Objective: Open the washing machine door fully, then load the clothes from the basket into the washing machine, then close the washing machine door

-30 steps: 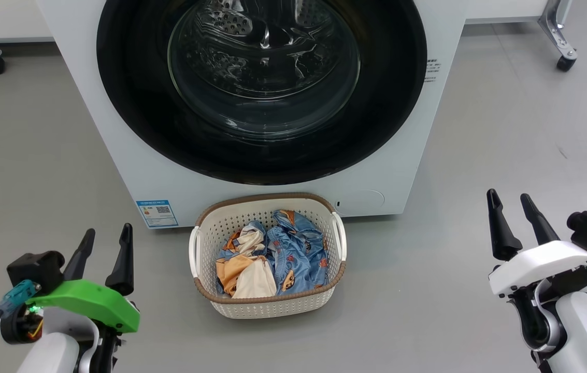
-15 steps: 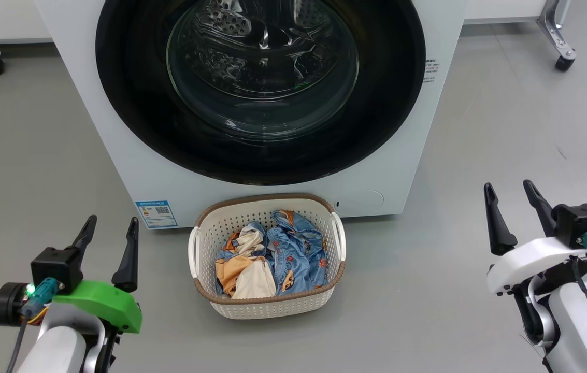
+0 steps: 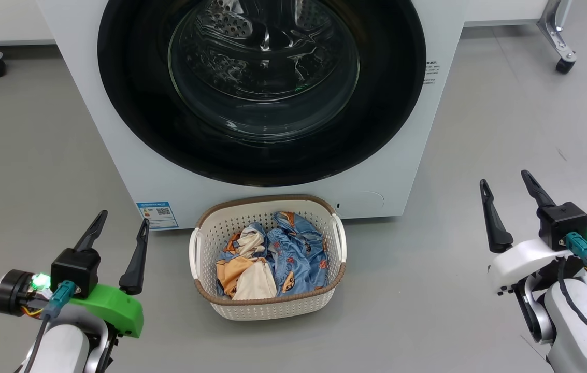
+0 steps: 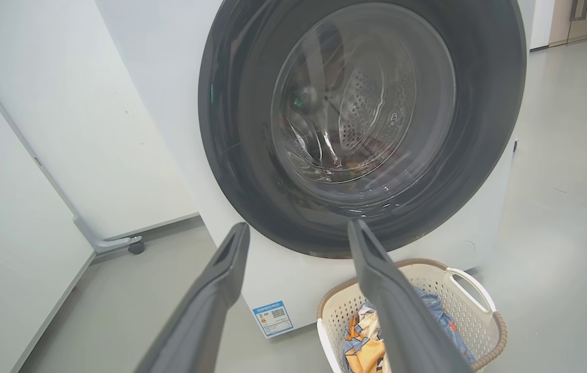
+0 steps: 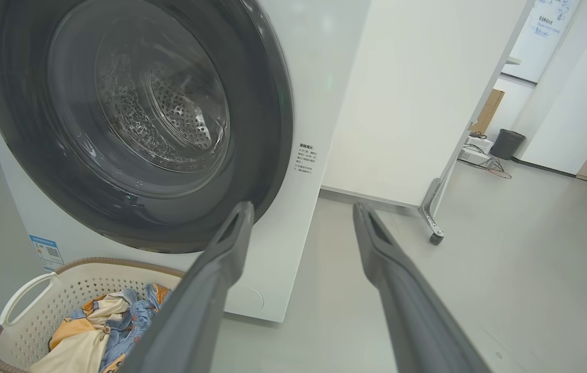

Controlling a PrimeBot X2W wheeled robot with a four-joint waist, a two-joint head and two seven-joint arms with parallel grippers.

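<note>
The washing machine (image 3: pixel 376 181) fills the upper middle of the head view, its door (image 3: pixel 262 163) shut flush, so opening likely comes first; the basket (image 3: pixel 272 308) sits on the floor (image 3: pixel 428 290) just below the door, lower centre, likely to keep the clothes (image 3: pixel 283 254) inside within short reach, though the swinging door must clear its rim; open floor flanks both sides; left tool (image 3: pixel 123 217), lower left, and right tool (image 3: pixel 503 177), lower right, stand spread, empty.

A grey floor (image 3: pixel 505 129) carries a wheeled white partition (image 5: pixel 407 93), with a dark bin (image 5: pixel 508 144) beyond.
</note>
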